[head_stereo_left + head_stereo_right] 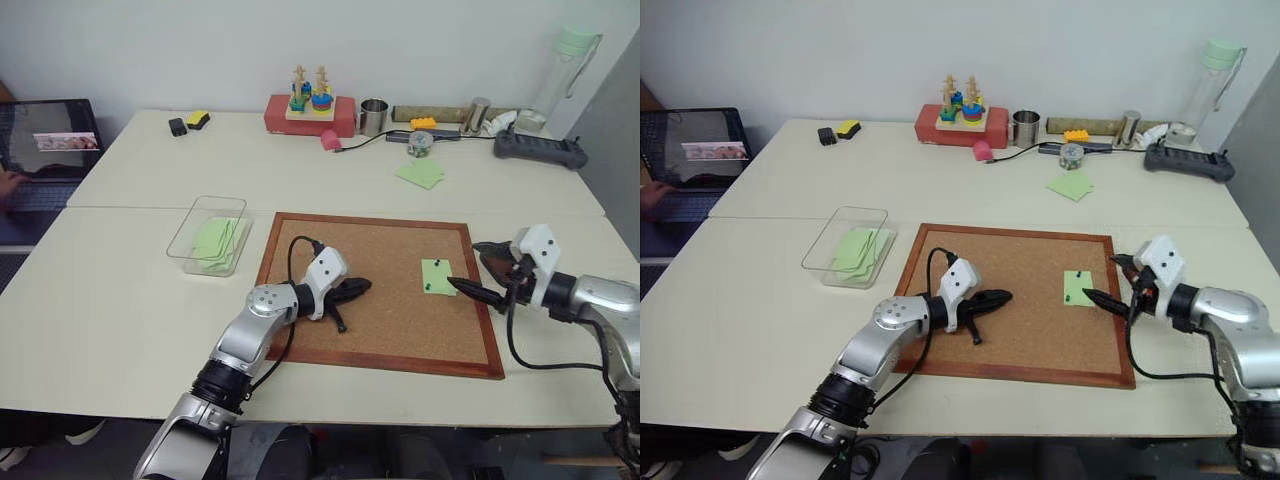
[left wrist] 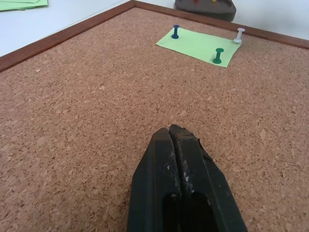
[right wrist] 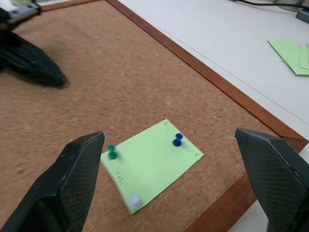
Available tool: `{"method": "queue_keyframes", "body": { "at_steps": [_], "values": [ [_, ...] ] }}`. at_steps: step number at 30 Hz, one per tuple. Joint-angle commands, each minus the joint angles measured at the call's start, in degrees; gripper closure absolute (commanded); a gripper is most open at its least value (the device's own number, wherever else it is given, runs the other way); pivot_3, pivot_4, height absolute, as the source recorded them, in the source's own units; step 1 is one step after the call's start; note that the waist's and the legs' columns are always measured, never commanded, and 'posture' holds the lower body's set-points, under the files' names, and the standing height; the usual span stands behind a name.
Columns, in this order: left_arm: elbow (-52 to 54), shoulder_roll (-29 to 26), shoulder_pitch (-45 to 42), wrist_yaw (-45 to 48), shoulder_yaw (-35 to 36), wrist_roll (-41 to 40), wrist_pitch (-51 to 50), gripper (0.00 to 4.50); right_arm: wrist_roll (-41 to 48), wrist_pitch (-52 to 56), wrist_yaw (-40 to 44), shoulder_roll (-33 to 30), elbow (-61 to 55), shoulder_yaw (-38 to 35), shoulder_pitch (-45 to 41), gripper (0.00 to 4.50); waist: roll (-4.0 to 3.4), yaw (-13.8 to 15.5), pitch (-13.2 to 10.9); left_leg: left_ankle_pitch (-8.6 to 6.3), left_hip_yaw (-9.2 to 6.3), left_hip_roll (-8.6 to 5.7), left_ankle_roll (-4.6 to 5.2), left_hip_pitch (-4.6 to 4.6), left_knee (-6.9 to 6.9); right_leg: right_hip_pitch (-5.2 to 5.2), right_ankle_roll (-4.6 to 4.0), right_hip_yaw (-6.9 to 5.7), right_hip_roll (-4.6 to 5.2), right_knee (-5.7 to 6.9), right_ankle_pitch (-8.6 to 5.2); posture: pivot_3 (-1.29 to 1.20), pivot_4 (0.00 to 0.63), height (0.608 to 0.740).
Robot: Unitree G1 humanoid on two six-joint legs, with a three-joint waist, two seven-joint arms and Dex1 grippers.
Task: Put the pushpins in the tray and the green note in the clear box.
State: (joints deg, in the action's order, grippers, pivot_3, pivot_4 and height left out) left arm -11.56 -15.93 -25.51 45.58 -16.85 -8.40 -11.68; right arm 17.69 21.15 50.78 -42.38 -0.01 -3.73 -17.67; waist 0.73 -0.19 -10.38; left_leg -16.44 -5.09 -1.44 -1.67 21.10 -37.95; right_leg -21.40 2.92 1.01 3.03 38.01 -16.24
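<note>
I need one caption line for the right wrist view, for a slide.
Open right gripper hovering over the green note, pinned to the corkboard by three pushpins.

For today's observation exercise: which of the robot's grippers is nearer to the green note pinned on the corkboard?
Right. The right gripper hangs with open jaws at the green note's edge, over the corkboard. The left gripper, jaws shut, sits farther off, near the board's middle.

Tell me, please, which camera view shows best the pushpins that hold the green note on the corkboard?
The left wrist view: the three pushpins stand sharp on the green note, one blue, one white, one green. The right wrist view shows them nearer but blurred. In both eye views they are only tiny dark dots on the note.
</note>
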Motion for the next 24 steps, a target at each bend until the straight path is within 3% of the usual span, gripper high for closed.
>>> {"method": "queue_keyframes", "body": {
  "at_steps": [1, 11, 16, 24],
  "values": [
    [-1.65, 0.75, 0.47, -0.33, -0.17, 1.12, 0.61, 4.5, -3.51, -3.68, -0.17, 1.38, 6.2, 2.61, -4.32, 0.0, -0.01, 0.03, 0.01, 0.0, -0.01, 0.0, 0.0, -0.01, 0.0, 0.0, 0.0, -0.01, 0.0, 0.01, 0.0, 0.0, 0.15, 0.74],
    [0.06, 0.96, 1.52, -0.6, -0.35, 1.97, -0.24, 4.5, -8.11, -12.96, 1.4, 5.4, 20.07, 5.8, -11.39, 0.0, -0.05, 0.01, 0.03, 0.01, 0.01, 0.0, -0.01, -0.03, 0.0, 0.0, 0.0, 0.01, 0.0, 0.04, 0.01, 0.0, 0.15, 0.74],
    [0.77, 0.9, 2.04, -0.74, -0.24, 2.26, -0.63, 4.5, -8.31, -15.12, 1.94, 5.85, 22.33, 5.53, -12.03, 0.8, -0.06, -0.04, 0.03, 0.01, 0.01, 0.0, -0.01, -0.04, 0.0, 0.01, 0.0, 0.01, 0.0, 0.03, 0.01, 0.0, 0.15, 0.74],
    [1.17, 0.75, 2.16, -0.82, -0.36, 2.51, -1.14, 4.5, -8.27, -16.15, 3.02, 5.72, 22.94, 5.1, -11.26, 2.6, -0.07, -0.13, 0.04, 0.01, 0.02, 0.01, -0.01, -0.04, 0.01, 0.0, 0.0, 0.01, 0.0, 0.04, 0.01, 0.0, 0.15, 0.74]
  ]
}}
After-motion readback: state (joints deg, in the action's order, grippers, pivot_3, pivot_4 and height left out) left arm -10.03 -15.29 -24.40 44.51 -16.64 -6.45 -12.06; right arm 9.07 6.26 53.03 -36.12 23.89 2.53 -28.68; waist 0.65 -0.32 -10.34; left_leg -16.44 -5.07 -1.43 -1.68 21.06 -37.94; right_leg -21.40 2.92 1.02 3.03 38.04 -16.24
